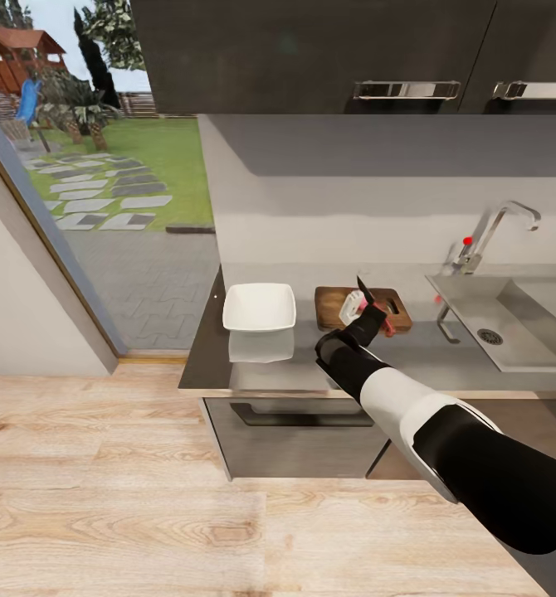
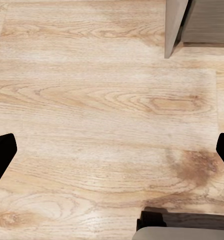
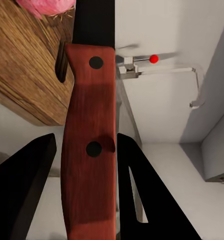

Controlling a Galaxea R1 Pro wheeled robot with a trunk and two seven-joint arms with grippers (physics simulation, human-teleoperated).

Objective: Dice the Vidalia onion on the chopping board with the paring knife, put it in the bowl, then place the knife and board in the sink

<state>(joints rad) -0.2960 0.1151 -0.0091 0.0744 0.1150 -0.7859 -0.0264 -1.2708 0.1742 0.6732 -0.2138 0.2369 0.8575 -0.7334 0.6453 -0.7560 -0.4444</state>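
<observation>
At the left of the countertop (image 1: 427,352) sits the bowl (image 1: 259,307), white, square and empty, well clear of the working arm. Just to its right lies the chopping board (image 1: 332,305), and above it the right gripper (image 1: 368,313) is clamped on the paring knife (image 1: 363,292), whose dark blade points up and away toward the wall. In the right wrist view the red-brown handle (image 3: 89,150) runs between the two black fingers (image 3: 142,190), with the board's slot end and a sliver of the pink Vidalia onion (image 3: 46,6) just beyond it, so the onion appears to rest on the board and already looks cut. Further right lies the sink (image 1: 519,327) with its tap (image 1: 498,224) and red knob. The left gripper (image 2: 112,155) hangs over the wooden floor (image 2: 101,100), its fingers spread wide and holding nothing.

The risks, as I judge them: the onion is cut and nothing steadies it, so a glancing blade could knock it off the board toward the counter's edge or against the bowl. The handle may sit loosely between the fingers, and downward pressure could twist the knife in the grasp. A stroke that misses would strike bare board or worktop.
</observation>
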